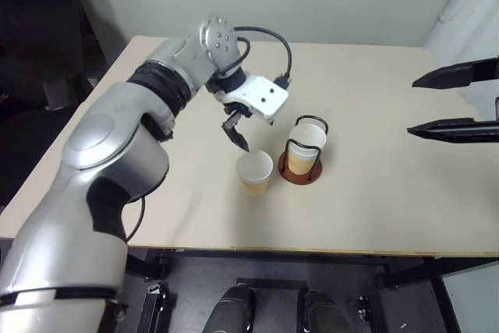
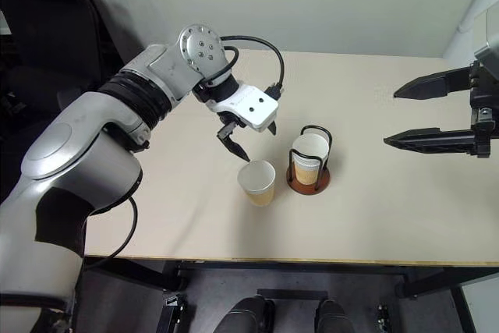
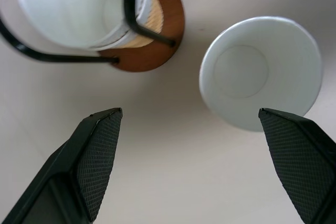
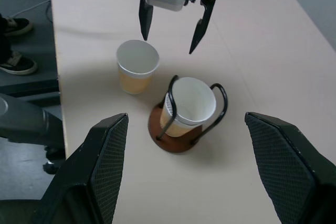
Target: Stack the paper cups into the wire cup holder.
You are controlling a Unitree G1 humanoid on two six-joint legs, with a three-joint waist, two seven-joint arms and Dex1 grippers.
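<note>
While my left gripper (image 4: 170, 27) hangs above the table (image 1: 390, 193) with its jaws spread wide and nothing between them, the loose paper cup (image 1: 255, 171) stands upright just below and slightly to one side of its fingertips. From the left wrist view the cup's open mouth (image 3: 261, 80) lies off toward 1 finger, not centred between the 2, so I judge the coming move turns on shifting sideways over that cup before descending. Its long axis is vertical, mouth up, which suits a grasp across the rim from above.

My right gripper (image 2: 405, 118) is partly open and empty, held well apart at the far right side of the table. The left is plainly the nearer arm to the loose cup.

Count: 1 wire cup holder (image 1: 300, 171), standing just beside the loose cup, not touching it; at least 1 cup (image 1: 307, 147) already seated inside its loops. Whether a second cup nests within that one I cannot tell. 1 cup stands outside.
</note>
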